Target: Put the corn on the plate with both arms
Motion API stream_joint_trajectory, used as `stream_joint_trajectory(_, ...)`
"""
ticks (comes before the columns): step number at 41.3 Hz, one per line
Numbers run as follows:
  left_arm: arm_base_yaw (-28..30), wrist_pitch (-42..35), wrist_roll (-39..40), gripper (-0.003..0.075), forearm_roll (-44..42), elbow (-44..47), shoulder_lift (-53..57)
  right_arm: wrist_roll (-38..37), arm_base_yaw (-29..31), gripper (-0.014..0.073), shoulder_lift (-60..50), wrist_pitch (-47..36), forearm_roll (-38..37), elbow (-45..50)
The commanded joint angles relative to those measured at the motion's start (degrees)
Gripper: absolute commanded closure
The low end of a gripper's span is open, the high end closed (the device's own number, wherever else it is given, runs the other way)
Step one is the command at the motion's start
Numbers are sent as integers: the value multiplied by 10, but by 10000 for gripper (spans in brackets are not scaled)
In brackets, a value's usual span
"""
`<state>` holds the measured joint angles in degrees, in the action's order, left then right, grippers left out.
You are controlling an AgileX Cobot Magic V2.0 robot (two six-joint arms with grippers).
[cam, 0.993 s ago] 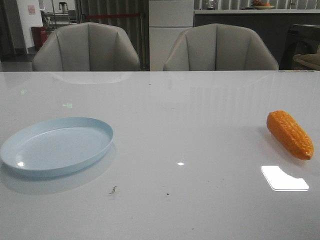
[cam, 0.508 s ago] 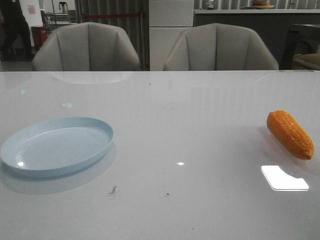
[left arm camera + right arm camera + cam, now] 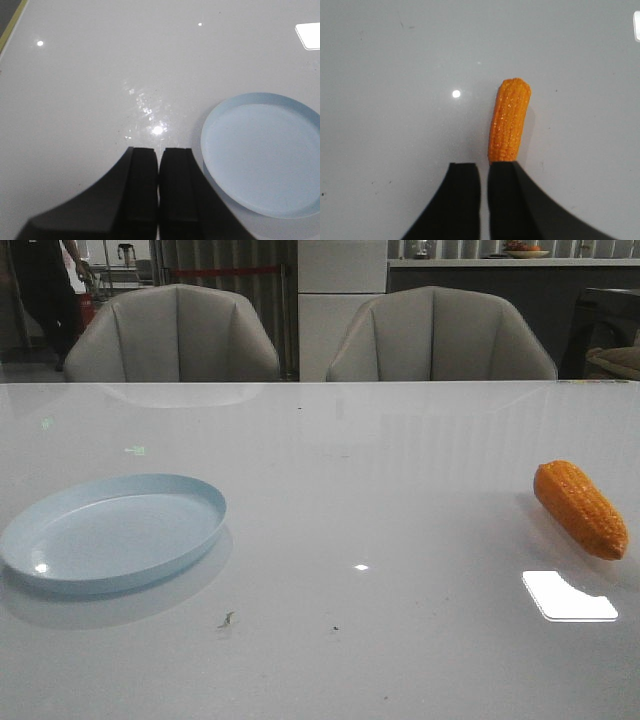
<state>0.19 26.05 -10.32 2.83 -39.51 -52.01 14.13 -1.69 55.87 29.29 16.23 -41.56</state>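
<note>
1. Front view puts the corn (image 3: pixel 581 509) lying flat on the white table (image 3: pixel 380 490) at the right edge of the frame, tapered end toward the lower right
2. Well apart from it, the plate (image 3: pixel 110 532) sits bare at lower left
3. Right wrist view: the right gripper (image 3: pixel 483 172) at bottom centre, fingers nearly together with only a thin slit, hanging over the cob's near end, gripping nothing
4. Left wrist view: the left gripper (image 3: pixel 158 157) at bottom centre, fingers slightly apart, the plate just beside it at lower right
5. Two grey chairs (image 3: pixel 172 335) stand behind the table along the top
</note>
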Motion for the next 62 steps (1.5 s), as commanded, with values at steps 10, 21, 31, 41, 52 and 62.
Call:
stream_joint_trajectory(10,-2,-37,0,267,8,-19,-36,1,-1,57,24,-23,0,-20)
stream_joint_trajectory(21,-2,-27,0,267,58,-21,-79,1,-1,57,32,-22,0,-20)
stream_joint_trajectory(31,-2,60,0,267,58,-91,-172,1,-1,57,32,-17,23,-20)
stream_joint_trajectory(41,-2,99,-4,267,58,-188,-304,1,-1,57,32,-16,32,-20)
stream_joint_trajectory(52,-11,134,-54,267,60,-257,-424,1,-1,57,32,-15,32,-20)
stream_joint_trajectory(62,-56,126,-94,267,61,-274,-484,1,-1,57,32,-13,32,-20)
